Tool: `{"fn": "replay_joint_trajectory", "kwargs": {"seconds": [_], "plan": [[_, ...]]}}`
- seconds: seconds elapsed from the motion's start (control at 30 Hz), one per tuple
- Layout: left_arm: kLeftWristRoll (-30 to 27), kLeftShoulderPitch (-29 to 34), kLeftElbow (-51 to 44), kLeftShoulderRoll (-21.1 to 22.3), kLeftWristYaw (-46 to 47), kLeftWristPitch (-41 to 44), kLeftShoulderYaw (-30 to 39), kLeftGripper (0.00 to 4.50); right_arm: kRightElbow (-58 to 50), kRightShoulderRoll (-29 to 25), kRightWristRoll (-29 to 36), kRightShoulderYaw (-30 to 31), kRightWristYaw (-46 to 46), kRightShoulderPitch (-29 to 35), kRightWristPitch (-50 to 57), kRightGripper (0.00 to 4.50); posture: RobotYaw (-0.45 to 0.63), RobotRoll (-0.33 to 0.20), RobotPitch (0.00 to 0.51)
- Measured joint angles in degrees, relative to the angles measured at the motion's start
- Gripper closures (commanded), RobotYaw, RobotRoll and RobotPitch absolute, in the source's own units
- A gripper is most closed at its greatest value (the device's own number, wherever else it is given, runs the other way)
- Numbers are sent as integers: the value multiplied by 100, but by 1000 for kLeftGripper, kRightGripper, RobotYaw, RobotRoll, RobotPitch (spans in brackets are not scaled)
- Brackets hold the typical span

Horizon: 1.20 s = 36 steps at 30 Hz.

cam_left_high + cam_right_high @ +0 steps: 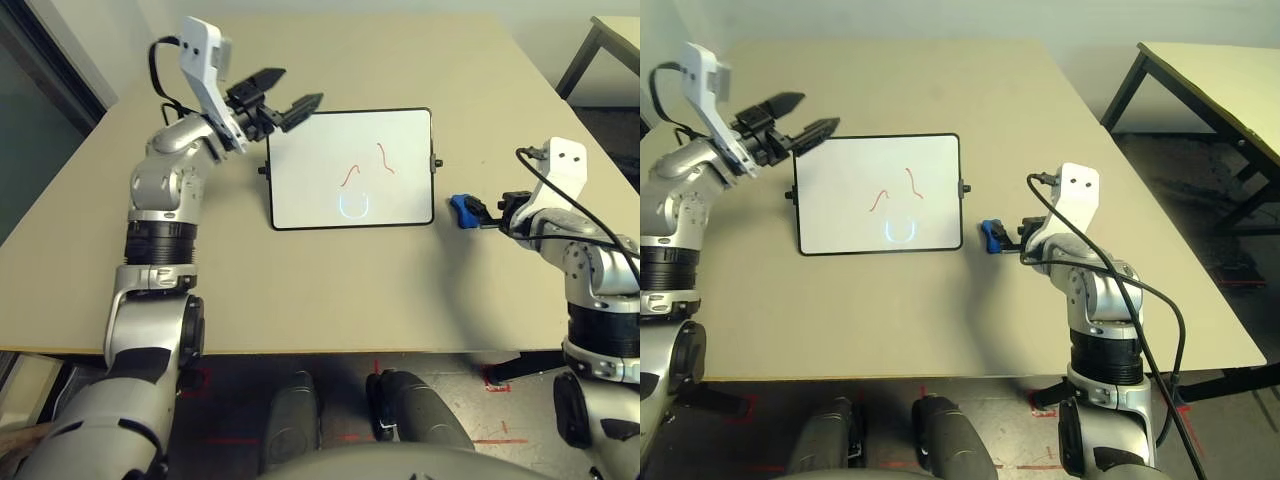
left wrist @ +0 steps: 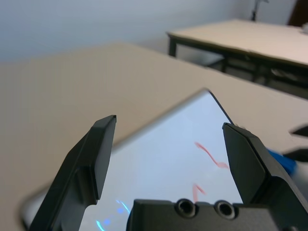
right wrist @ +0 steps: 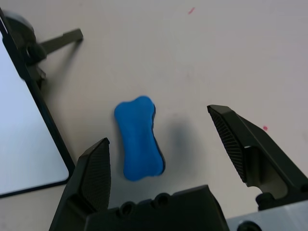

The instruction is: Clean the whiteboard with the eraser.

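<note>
No words, numbers, labels or brand names can be read anywhere. The only marks hand-drawn on the whiteboard (image 1: pixel 350 168) are two short red squiggles near its middle; the pale blue U-shaped curve toward 6 o'clock is a reflected light. None of them form a letter or a sign.

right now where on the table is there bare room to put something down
Bare: the table beyond the whiteboard, and the strip between it and the near edge. Crowded: the board's right side, with the eraser and open right gripper; the open left gripper at its far-left corner.
</note>
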Motion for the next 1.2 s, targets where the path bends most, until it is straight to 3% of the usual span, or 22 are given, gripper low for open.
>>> {"fn": "replay_joint_trajectory", "kwargs": {"seconds": [0.57, 1.1, 1.2], "plan": [[58, 7, 0, -31, -184, 74, -195, 0, 831, 145, -194, 353, 153, -342, -669, 7, -60, 0, 93], [40, 280, -338, -33, -43, 298, -188, 0, 1419, 154, -330, 422, 192, -207, -1098, 7, -43, 0, 98], [28, 286, -339, -50, 12, 334, -186, 0, 1416, 153, -349, 429, 187, -206, -1099, 462, -46, 0, 96]]}}
